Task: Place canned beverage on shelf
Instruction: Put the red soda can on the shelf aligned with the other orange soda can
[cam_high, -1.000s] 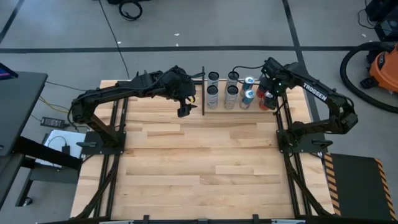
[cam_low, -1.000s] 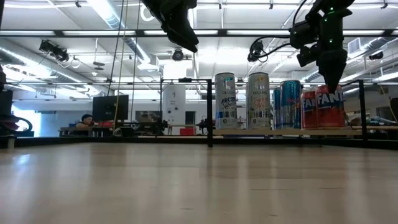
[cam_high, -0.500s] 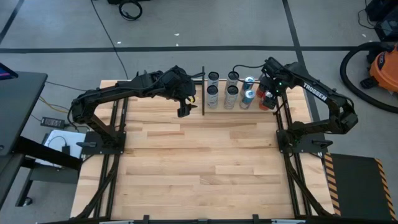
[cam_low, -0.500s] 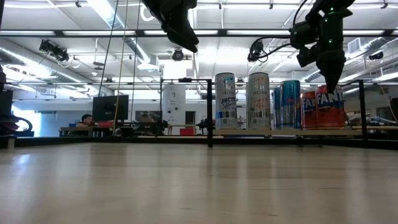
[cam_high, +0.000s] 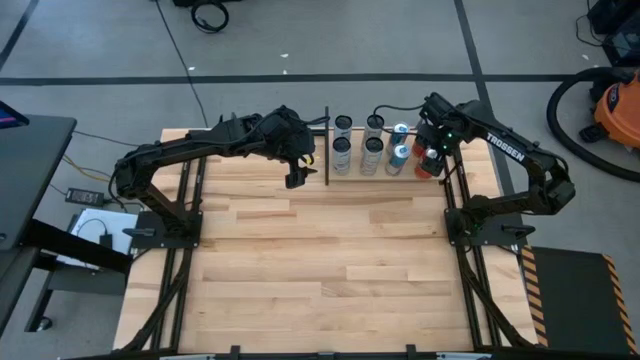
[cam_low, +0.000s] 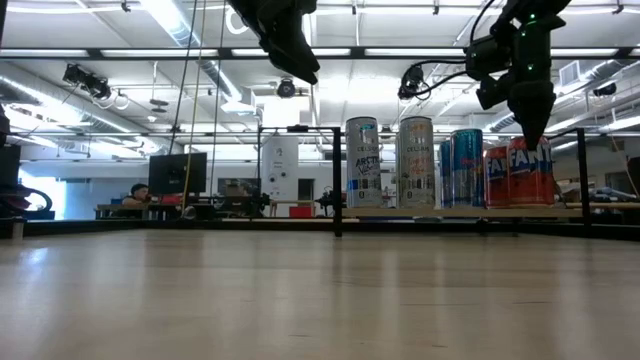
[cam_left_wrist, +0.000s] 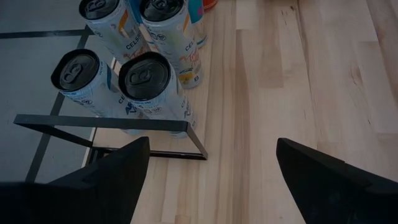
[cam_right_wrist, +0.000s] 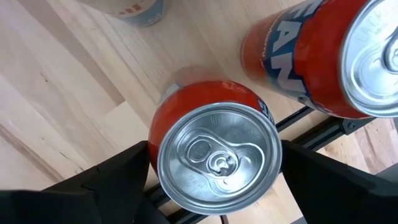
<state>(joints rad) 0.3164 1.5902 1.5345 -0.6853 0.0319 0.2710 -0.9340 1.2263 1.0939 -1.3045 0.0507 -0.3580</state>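
A red canned beverage (cam_right_wrist: 214, 162) stands upright on the shelf (cam_high: 385, 172) at its right end, next to a second red can (cam_right_wrist: 323, 56). My right gripper (cam_right_wrist: 215, 149) points straight down over it, open, with one finger on either side of the can's top. Several white and blue cans (cam_left_wrist: 149, 81) also stand on the shelf. My left gripper (cam_left_wrist: 208, 180) hangs open above the table, just left of the shelf's black rod frame (cam_left_wrist: 106, 121), with nothing between its fingers. My right gripper comes at the red can from above, pointing down, its fingers (cam_right_wrist: 124, 180) close beside the can's top rim (cam_right_wrist: 163, 155) on two opposite sides. Whether they touch it I cannot tell. The can stands upright with its base on the shelf.
Bare planked tabletop (cam_high: 330, 260) spreads from the shelf to the near edge. The shelf's upright black rods (cam_low: 337, 180) stand between my left gripper and the cans. Beyond the far edge lies the floor, with a vacuum cleaner (cam_high: 600, 100) at the right.
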